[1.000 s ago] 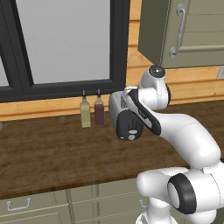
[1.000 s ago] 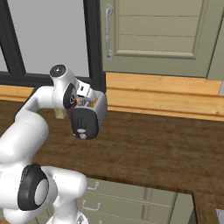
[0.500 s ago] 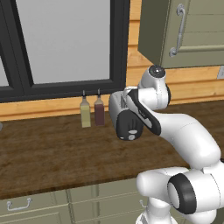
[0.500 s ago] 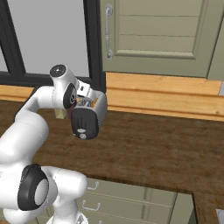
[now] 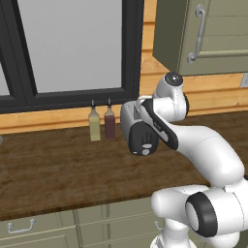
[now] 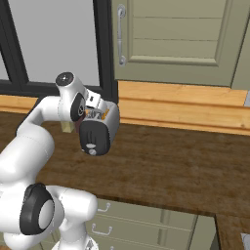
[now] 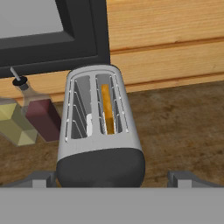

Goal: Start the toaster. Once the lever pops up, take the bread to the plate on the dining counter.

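Observation:
The silver toaster [image 7: 98,127] stands on the windowed counter, its dark end panel turned toward me. The bread [image 7: 106,109] sits on edge, sunk in the right-hand slot; the other slot holds nothing. My gripper [image 7: 113,178] hovers above the panel end, open, with a fingertip [image 7: 41,177] wide on each side and nothing between them. From the base cameras the toaster [image 5: 139,133] [image 6: 100,129] is partly covered by my arm, with its round knob [image 6: 91,152] facing out. The plate and the dining counter are out of view.
Two slim bottles, one olive [image 5: 94,127] and one dark red [image 5: 110,124], stand just left of the toaster against the wall. A black window frame [image 5: 131,53] and an upper cabinet [image 5: 203,34] hang above. Bare brown countertop [image 6: 185,166] stretches to the right.

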You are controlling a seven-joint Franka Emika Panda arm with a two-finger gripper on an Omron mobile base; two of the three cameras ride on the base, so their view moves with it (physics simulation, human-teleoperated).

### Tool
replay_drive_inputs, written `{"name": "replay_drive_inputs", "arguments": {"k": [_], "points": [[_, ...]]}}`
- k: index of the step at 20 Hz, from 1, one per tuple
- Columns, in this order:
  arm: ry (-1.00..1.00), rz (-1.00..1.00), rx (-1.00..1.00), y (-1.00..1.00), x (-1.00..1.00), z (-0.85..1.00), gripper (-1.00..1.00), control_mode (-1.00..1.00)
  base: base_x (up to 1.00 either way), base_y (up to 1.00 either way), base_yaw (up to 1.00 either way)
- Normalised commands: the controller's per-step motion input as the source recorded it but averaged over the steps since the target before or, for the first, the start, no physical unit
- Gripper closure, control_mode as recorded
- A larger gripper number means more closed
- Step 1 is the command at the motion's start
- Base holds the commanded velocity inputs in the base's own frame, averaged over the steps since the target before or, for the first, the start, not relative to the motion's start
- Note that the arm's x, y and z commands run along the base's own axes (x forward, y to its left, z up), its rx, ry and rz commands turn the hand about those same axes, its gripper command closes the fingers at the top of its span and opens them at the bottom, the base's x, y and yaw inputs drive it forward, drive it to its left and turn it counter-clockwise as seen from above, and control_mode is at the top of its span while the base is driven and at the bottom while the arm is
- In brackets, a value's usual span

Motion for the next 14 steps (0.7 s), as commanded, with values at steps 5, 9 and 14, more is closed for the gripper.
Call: {"name": "replay_drive_inputs", "arguments": {"k": [5,9,14], "points": [[0.0,0.0,0.0,0.0,0.0,0.0,-1.0,-1.0,0.0,0.0,0.0],[0.0,0.0,0.0,0.0,0.0,0.0,-1.0,-1.0,0.0,0.0,0.0],[0.0,0.0,0.0,0.0,0.0,0.0,-1.0,-1.0,0.0,0.0,0.0]]}}
